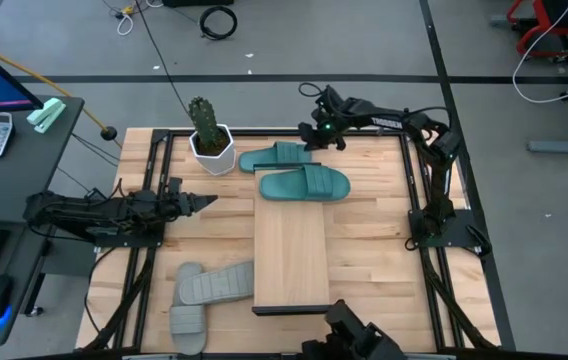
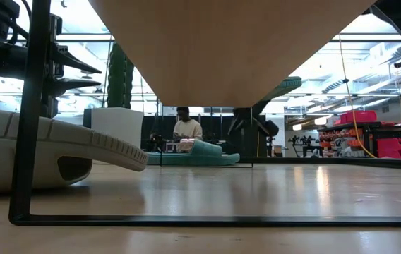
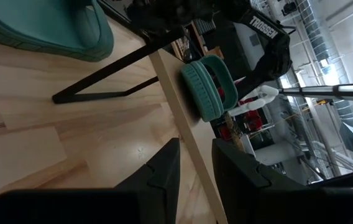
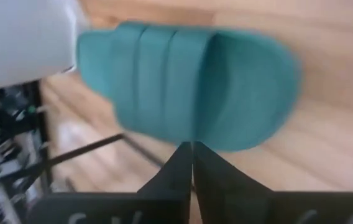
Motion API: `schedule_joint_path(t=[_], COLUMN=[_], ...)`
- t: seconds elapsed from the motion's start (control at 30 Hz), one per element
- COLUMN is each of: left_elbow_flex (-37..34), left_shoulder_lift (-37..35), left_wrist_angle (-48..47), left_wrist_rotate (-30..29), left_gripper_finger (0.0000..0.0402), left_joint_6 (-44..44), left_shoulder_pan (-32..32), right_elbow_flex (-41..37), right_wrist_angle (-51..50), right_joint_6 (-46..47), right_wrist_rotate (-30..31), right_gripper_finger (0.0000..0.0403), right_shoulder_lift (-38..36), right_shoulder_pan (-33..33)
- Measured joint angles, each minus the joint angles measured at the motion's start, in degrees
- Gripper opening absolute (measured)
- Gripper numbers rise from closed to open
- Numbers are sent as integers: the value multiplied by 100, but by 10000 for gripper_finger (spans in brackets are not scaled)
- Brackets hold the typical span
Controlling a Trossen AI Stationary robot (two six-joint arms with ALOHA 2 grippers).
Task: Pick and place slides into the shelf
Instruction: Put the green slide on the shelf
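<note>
The shelf point(image 1: 290, 255) is a pale board on a thin black frame, standing mid-table. One teal slide point(image 1: 305, 184) lies across its far end, sole down, and also shows in the left wrist view point(image 3: 206, 87). The second teal slide point(image 1: 278, 157) lies on the table just beyond it point(image 4: 189, 87). Two grey slides point(image 1: 214, 283) point(image 1: 189, 321) lie on the table near the shelf's near left corner. My right gripper point(image 1: 320, 136) point(image 4: 193, 152) is shut and hovers over the far teal slide's right end. My left gripper point(image 1: 206, 203) point(image 3: 195, 169) is open, left of the shelf.
A cactus in a white pot point(image 1: 210, 142) stands at the far left, close to the far teal slide. In the low view a grey slide point(image 2: 45, 148) lies by the shelf's black leg point(image 2: 24, 141). A person point(image 2: 185, 128) sits in the room beyond. Bare wood lies right of the shelf.
</note>
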Motion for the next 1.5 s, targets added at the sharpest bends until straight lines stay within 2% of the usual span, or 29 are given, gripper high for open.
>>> schedule_joint_path(t=[0.23, 0.47, 0.7, 0.83, 1.0, 1.27, 1.5], left_elbow_flex=[0, 2, 1, 0, 0, 2, 0], left_shoulder_lift=[-2, 0, -2, -1, -2, -2, -2], left_wrist_angle=[4, 7, 8, 11, 10, 7, -23], left_wrist_rotate=[0, 0, 0, 0, 0, 2, 77], left_gripper_finger=[99, 99, 100, 98, 100, 100, 101], left_joint_6=[-43, -46, -50, -54, -54, -50, -53], left_shoulder_pan=[1, 2, 1, 1, 2, 0, 1], right_elbow_flex=[482, 627, 645, 971, 1523, 1888, 1871], right_wrist_angle=[19, 8, 223, 292, 141, -1025, -1840], right_joint_6=[-99, 268, 574, 554, 173, -642, -850], right_wrist_rotate=[15, 111, -372, -397, 45, 573, 725], right_gripper_finger=[66, 144, 209, 214, 199, 182, 181], right_shoulder_lift=[-2, 22, 23, 26, 26, 26, 475], right_shoulder_pan=[211, 275, 563, 742, 715, 490, 415])
